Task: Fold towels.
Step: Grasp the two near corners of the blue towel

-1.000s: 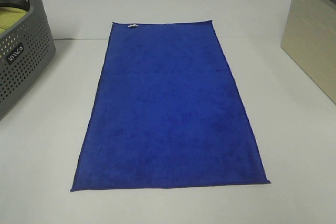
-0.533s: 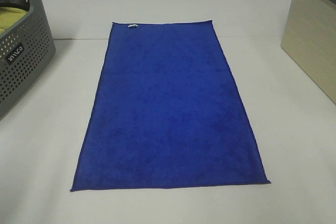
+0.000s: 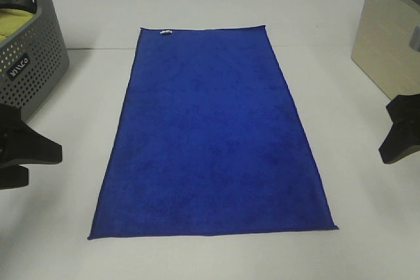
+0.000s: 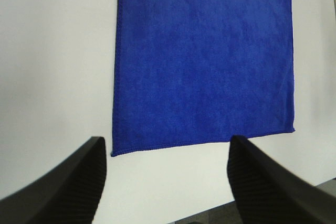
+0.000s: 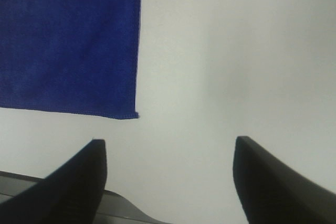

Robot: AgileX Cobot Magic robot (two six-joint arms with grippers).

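While towel (image 3: 213, 129) lies flat, left fingers (image 4: 68, 187), right fingers (image 5: 268, 187) spread, empty.

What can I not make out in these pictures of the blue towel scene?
White tag on the blue towel: exterior high view, too small to read.
Grey basket: exterior high view, cut by the left edge; its wall hides most contents.
Beige bin: same view, cut by the right edge; inside not shown.
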